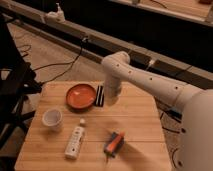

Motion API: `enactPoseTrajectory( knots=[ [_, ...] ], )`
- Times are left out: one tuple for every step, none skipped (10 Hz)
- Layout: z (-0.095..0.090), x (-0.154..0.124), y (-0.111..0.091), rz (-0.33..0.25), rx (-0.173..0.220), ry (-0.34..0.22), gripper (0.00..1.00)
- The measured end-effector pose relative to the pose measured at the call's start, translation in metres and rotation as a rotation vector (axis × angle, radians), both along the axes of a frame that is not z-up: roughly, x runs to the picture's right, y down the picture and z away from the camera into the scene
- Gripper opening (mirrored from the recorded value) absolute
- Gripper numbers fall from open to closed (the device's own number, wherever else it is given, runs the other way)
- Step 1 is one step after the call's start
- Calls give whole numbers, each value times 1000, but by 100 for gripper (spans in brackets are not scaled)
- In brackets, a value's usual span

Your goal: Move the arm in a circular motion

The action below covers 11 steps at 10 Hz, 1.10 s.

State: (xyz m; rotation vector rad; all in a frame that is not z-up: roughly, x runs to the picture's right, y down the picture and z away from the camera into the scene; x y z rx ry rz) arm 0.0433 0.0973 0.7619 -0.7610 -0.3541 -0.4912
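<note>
The large white arm of thick rounded segments with small dark dots reaches in from the lower right over the far side of the wooden table. Its bulbous joint sits above the table's far edge. The last segment hangs down from it. The gripper is at its lower end, just right of a black bar-shaped item and close to the orange bowl.
On the table are a white cup, a white bottle lying down and an orange and grey tool. Cables run over the floor behind. A dark frame stands at the left.
</note>
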Motion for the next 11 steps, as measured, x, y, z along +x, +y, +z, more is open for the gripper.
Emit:
enactPoseTrajectory(
  knots=[
    [-15, 16, 16, 18, -19, 0, 0],
    [-27, 34, 27, 41, -30, 15, 0],
    [-32, 63, 36, 81, -40, 60, 0],
    [-33, 95, 40, 129, -44, 122, 0],
    [-29, 134, 42, 181, -48, 201, 0],
    [-23, 167, 39, 221, -46, 275, 0],
    [-17, 191, 31, 246, -37, 332, 0],
    [-4, 214, 9, 262, -10, 396, 0],
    [9, 214, -19, 257, 28, 418, 0],
    [20, 201, -40, 244, 54, 412, 0],
    [31, 177, -59, 220, 78, 388, 0]
  ],
)
